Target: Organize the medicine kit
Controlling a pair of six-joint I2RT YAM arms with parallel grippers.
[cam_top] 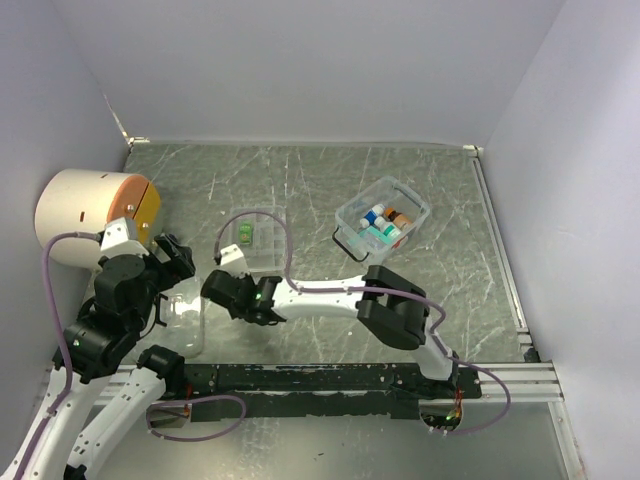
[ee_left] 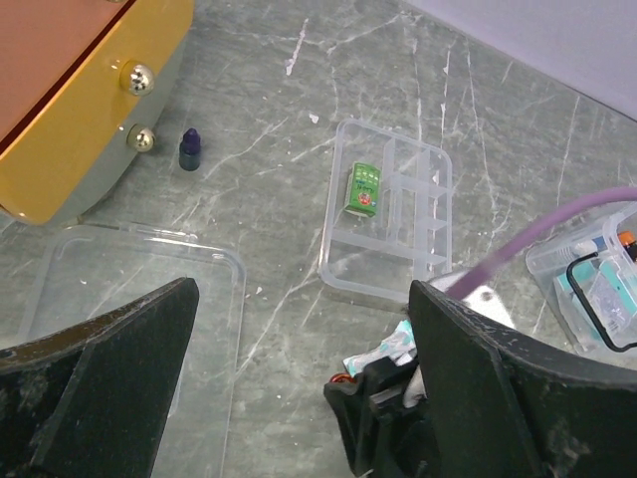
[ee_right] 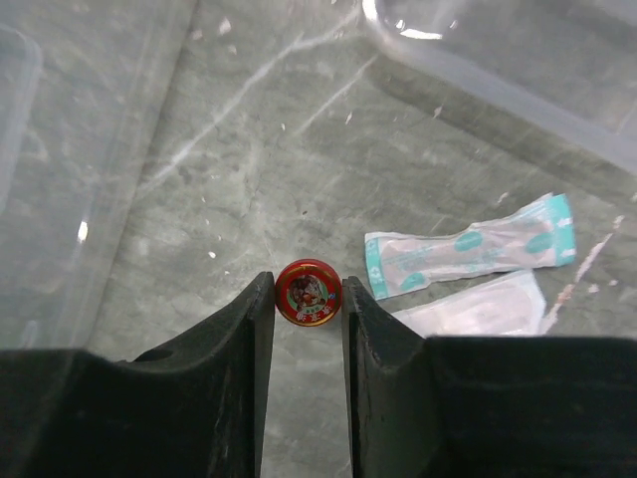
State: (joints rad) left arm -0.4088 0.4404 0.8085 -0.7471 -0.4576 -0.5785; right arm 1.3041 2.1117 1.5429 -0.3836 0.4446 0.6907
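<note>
My right gripper (ee_right: 308, 299) is shut on a small round red balm tin (ee_right: 309, 290) just above the marble table, one finger against each side. Two sealed white-and-teal packets (ee_right: 468, 247) lie just right of it. The clear compartment organizer (ee_left: 338, 269) lies beyond, with a green box (ee_left: 364, 187) in one slot. In the top view the right gripper (cam_top: 245, 295) is low in front of the organizer (cam_top: 262, 250). My left gripper (ee_left: 304, 289) is open and empty, hovering above a clear lid (ee_left: 129, 289).
A clear bin (cam_top: 345, 215) holding several small bottles stands at the right. A cream and orange cabinet (cam_top: 95, 215) with brass knobs is at the far left, and a small dark dropper bottle (ee_left: 190, 149) stands by it. Walls enclose the table.
</note>
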